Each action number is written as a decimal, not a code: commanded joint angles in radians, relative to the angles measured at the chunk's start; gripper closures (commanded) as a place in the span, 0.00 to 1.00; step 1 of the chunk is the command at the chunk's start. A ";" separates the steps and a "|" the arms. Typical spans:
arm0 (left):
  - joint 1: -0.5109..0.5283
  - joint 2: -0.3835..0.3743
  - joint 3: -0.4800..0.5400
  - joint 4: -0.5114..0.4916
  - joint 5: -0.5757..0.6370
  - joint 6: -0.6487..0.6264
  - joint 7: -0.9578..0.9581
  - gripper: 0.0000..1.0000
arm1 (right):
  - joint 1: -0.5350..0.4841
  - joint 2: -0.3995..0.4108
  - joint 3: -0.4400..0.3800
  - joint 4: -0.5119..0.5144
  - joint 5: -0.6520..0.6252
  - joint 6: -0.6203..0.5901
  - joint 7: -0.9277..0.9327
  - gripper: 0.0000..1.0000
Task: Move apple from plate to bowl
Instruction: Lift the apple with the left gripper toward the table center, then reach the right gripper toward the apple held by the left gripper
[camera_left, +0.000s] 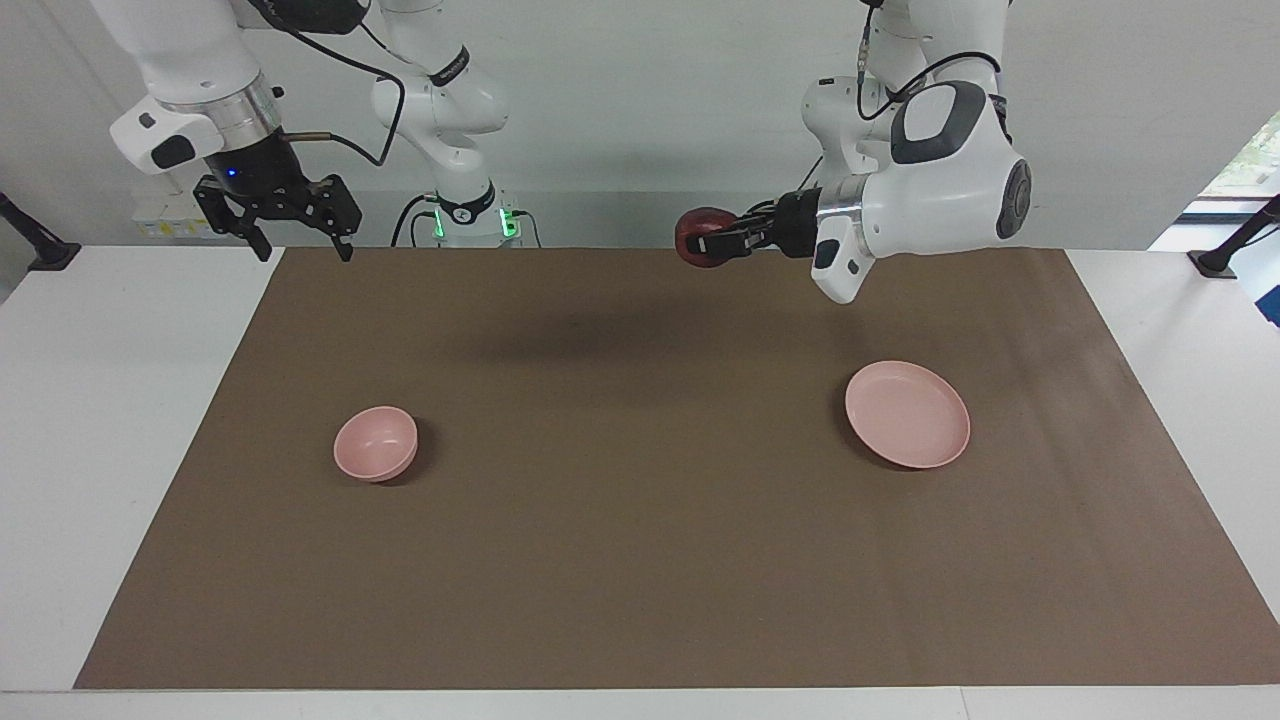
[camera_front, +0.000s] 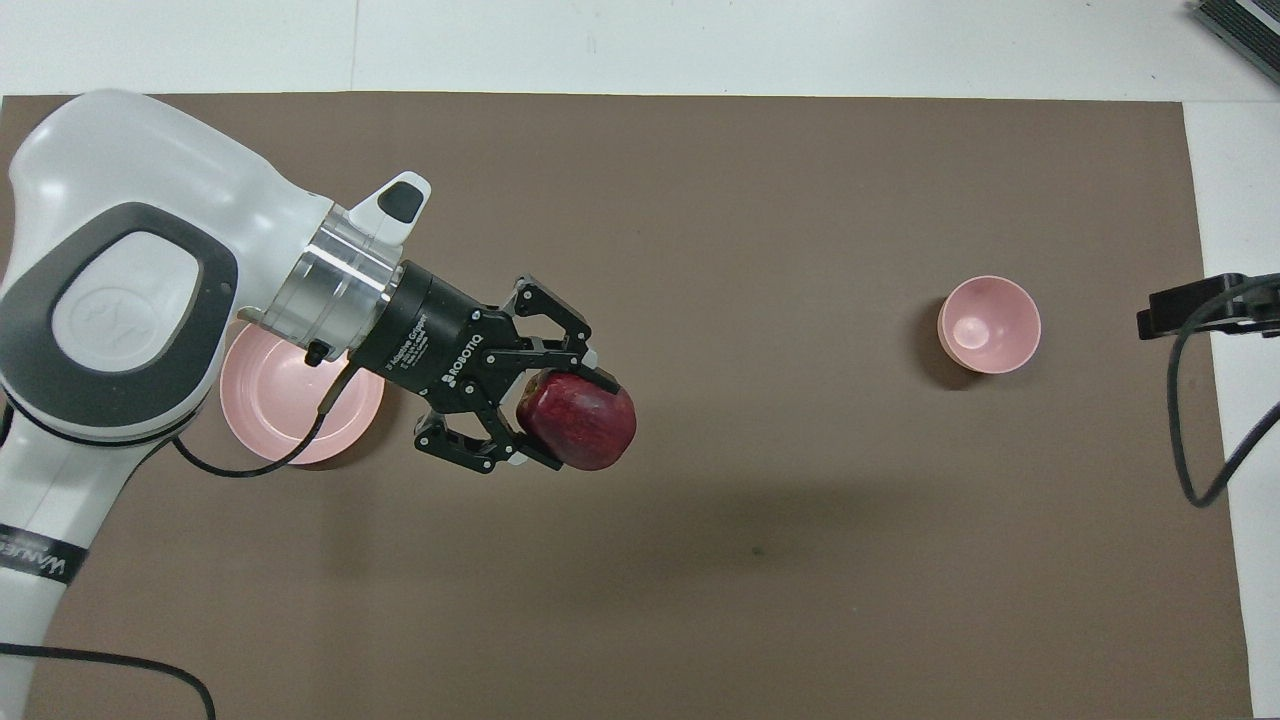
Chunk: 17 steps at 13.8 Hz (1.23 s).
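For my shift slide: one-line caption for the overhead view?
Left end effector carries the apple above the brown mat, between the empty plate and bowl.

so the wide flat pink plate (camera_left: 908, 414) sits well apart from the small deep pink bowl (camera_left: 375, 443), toward the left arm's end of the bench (camera_left: 60, 420).

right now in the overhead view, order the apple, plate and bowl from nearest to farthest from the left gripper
1. Apple: held in the left gripper, up over the brown mat.
2. Plate: on the mat at the left arm's end, bare.
3. Bowl: toward the right arm's end, farthest.
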 joint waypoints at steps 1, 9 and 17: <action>-0.008 -0.017 0.010 -0.074 -0.118 0.052 -0.062 1.00 | -0.004 -0.005 0.005 -0.007 -0.004 -0.008 0.011 0.00; -0.016 0.001 0.008 -0.152 -0.340 0.120 -0.112 1.00 | 0.018 -0.022 0.032 -0.032 0.190 -0.002 0.003 0.00; -0.013 0.001 0.002 -0.166 -0.383 0.105 -0.112 1.00 | 0.068 -0.065 0.045 -0.192 0.575 0.115 -0.114 0.00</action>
